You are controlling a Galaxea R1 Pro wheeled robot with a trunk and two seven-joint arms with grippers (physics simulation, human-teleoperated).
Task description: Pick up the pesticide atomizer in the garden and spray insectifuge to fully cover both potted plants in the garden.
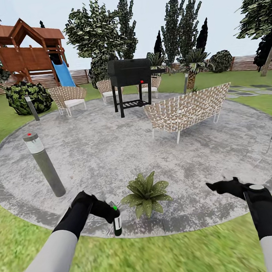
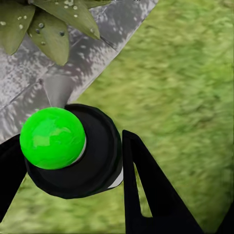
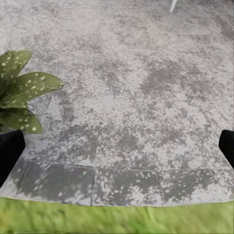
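Gripping left gripper [image 1: 111,212], dark green-topped pesticide atomizer [image 1: 116,222] beside speckled potted plant [image 1: 146,193].

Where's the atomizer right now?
In the head view the atomizer is held in the left tool, low and left of centre, over the patio's near edge, just left of the potted plant.
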